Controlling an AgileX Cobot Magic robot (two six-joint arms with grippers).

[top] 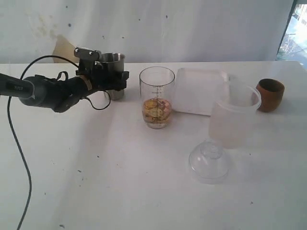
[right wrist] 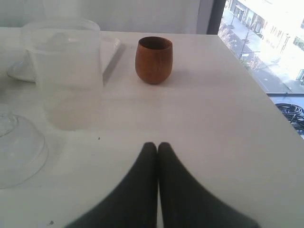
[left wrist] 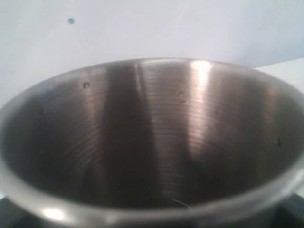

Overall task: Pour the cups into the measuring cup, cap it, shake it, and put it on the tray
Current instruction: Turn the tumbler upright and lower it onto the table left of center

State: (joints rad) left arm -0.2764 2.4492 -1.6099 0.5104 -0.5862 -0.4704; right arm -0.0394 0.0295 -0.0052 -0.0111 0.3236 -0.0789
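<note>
The steel tumbler (top: 113,62) stands upright at the back left, and my left gripper (top: 114,79) is shut around its upper body. In the left wrist view the tumbler's shiny inside (left wrist: 156,137) fills the picture and looks empty. To its right is the measuring cup (top: 157,97), uncapped, with yellowish-orange pieces in its bottom. The white tray (top: 199,90) lies behind it. At the far right sits the wooden cup (top: 270,95) (right wrist: 153,59). My right gripper (right wrist: 157,145) is shut on nothing, high over the table well in front of the wooden cup; the exterior view does not show it.
A frosted plastic container (top: 234,116) (right wrist: 66,71) stands between the tray and the wooden cup. A clear dome lid (top: 208,161) (right wrist: 19,147) lies on the table in front of it. The table's right edge (right wrist: 266,95) runs close past the wooden cup.
</note>
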